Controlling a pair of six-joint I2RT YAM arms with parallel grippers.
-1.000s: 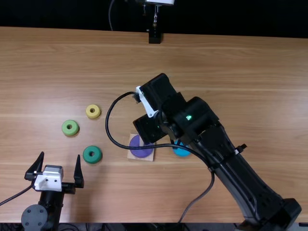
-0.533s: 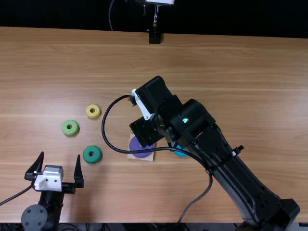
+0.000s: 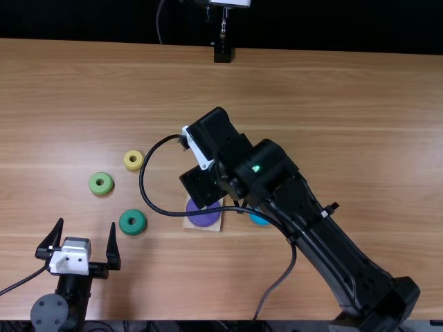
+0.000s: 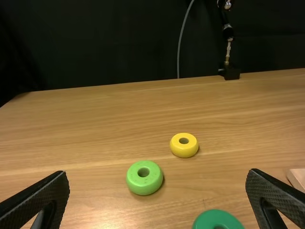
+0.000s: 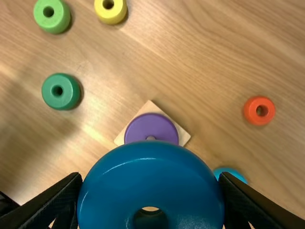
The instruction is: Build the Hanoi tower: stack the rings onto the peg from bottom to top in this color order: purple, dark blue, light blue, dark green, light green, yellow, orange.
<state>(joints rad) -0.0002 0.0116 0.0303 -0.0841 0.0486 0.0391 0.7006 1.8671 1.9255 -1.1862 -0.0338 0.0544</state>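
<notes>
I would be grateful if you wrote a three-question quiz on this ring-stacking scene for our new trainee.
1. Multiple choice: which ring is between the fingers of the right gripper?
A) yellow ring
B) dark blue ring
C) light green ring

2. True or false: the fingers of the left gripper are closed on a ring.

3. Fill in the blank: the ring around the peg on the square wooden base is ____.

Key: 1. B; 2. false, they stand apart with nothing between them; 3. purple.
</notes>
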